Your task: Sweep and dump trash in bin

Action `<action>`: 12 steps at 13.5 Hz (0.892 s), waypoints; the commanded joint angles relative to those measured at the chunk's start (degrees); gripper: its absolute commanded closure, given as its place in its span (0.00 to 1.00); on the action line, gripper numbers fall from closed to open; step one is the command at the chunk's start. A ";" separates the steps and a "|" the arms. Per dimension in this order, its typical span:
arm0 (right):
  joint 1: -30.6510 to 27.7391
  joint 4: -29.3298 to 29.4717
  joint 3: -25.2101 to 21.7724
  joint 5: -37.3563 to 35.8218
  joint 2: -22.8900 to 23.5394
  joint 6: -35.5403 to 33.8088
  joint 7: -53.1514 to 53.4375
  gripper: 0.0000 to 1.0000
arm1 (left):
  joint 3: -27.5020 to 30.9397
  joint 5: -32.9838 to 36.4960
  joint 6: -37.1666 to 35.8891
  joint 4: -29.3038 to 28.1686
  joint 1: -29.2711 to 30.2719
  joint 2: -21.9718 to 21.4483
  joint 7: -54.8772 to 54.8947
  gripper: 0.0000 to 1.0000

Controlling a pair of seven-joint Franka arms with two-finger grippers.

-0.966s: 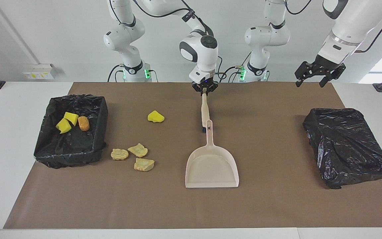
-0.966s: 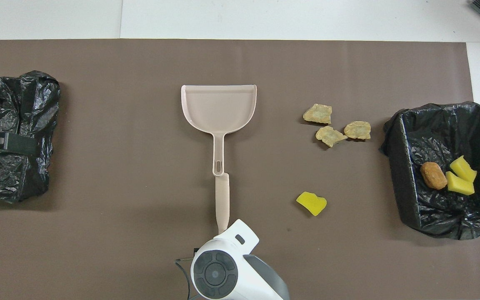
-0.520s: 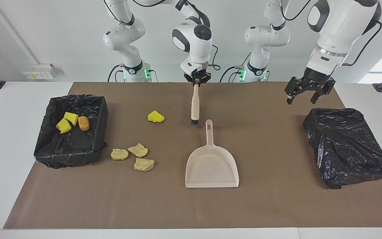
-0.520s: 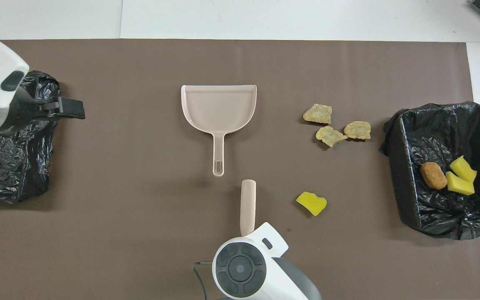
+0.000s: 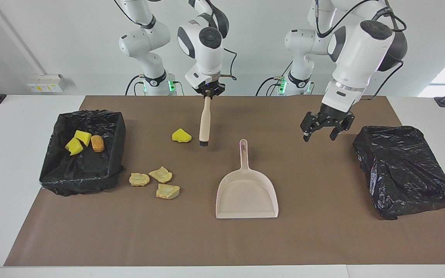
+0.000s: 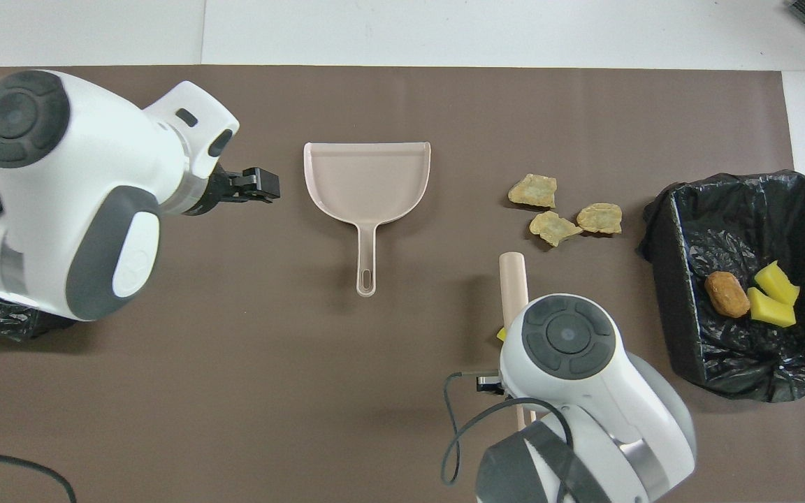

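The brush [image 5: 204,120] has been carried by the right claw [image 5: 208,92] away from the dustpan [image 5: 246,191] toward the right arm's end of the table and now hangs bristles down just beside the loose yellow sponge wedge [image 5: 181,136]; its handle is clamped in that claw. The left claw [image 5: 323,129], jaws spread wide and empty, has been brought from above the crumpled black bag [image 5: 404,170] to a place over the mat between that bag and the dustpan handle.

Of the trash, two yellow wedges [image 5: 78,141] and the orange-brown nugget [image 5: 97,143] already lie in the black-lined bin [image 5: 110,170]. The loose wedge rests on the mat, nearer to the robots than the three tan lumps [image 5: 155,181], which lie close together just beside the bin.

Several risks are judged likely. The light wedge could be flicked past the dustpan mouth by a hard stroke, since the pan lies unheld. The pan could be pushed along the mat if it is not gripped first. The bin liner could be snagged by the bristles.

The table [image 5: 14,154] is white and is covered by a brown mat [image 5: 323,239]. A plain pale wall and a small wall socket box [image 5: 46,83] are seen at the robots' end.
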 commanded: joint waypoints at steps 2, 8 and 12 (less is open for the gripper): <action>-8.86 0.50 0.75 -8.66 1.96 2.53 -12.90 1.00 | 0.88 -2.02 4.44 0.78 -6.18 4.86 -0.59 0.00; -22.06 -0.82 0.84 -19.83 6.08 16.69 -25.60 1.00 | 0.88 -3.61 7.97 0.69 -10.39 9.16 -1.91 0.00; -24.44 -2.31 0.84 -25.47 11.88 25.74 -25.60 1.00 | 1.06 -2.74 7.53 0.60 -15.57 13.54 -2.17 0.00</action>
